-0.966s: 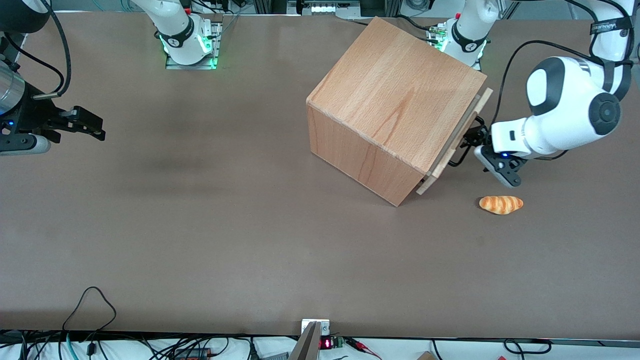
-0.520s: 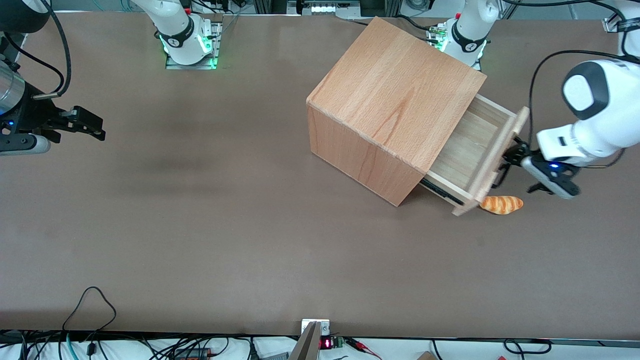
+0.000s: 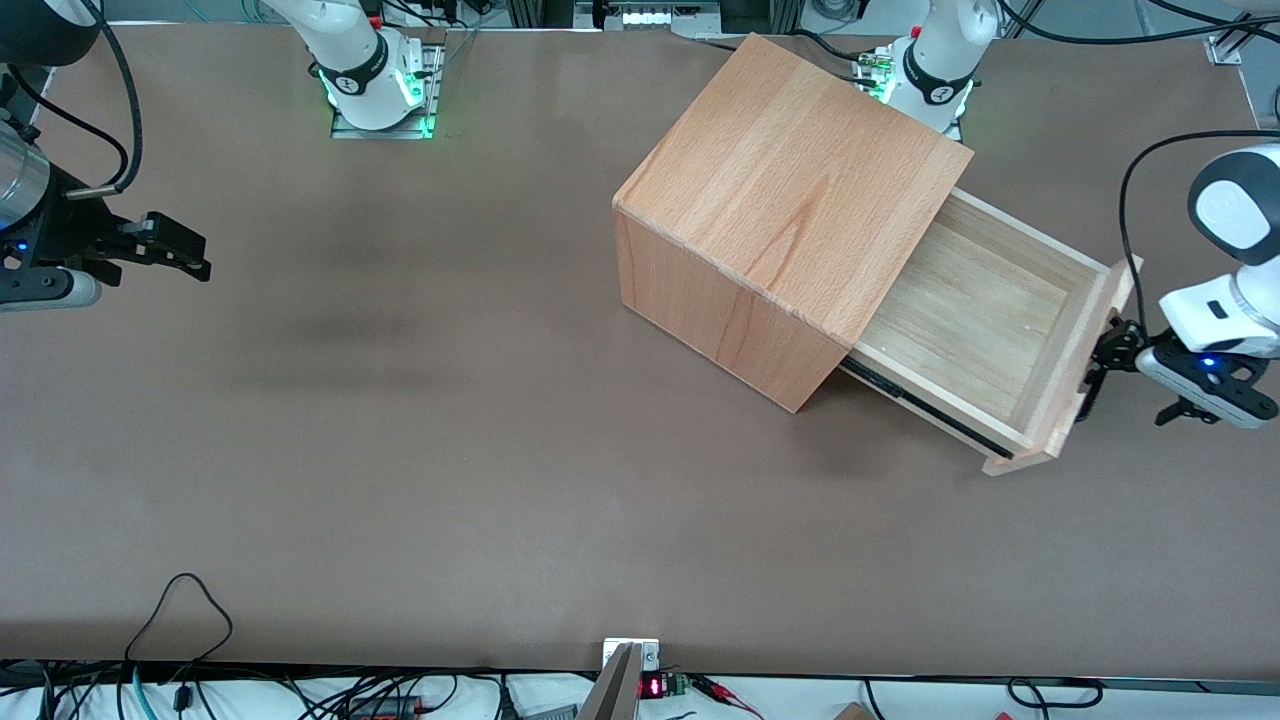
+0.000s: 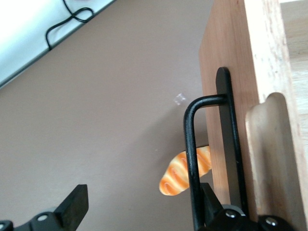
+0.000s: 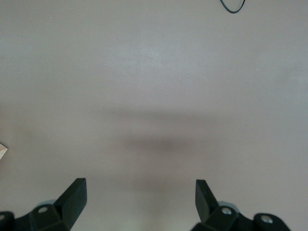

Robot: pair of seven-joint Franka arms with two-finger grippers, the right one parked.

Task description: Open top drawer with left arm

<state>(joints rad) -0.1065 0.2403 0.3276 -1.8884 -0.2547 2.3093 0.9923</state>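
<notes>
Top drawer [image 3: 985, 320] slid farther out, claw [image 3: 1100, 362] at handle [image 4: 192, 159]

White arm, black tooling
The left arm [image 3: 1235, 270] has glossy white shells, a dark-grey joint cap, a black cable and a black end effector [image 3: 1110, 352].

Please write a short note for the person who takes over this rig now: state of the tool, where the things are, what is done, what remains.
Left arm's tool: open, at the top drawer's black handle, which stands between the fingers, close to one of them.
Top drawer: pulled far out of the cabinet, inside looks empty.
A bread roll lies on the table close to the drawer front; the front view hides it.
Done: the drawer is open.
Left: probably only to take the tool off the handle and draw the arm away.
</notes>
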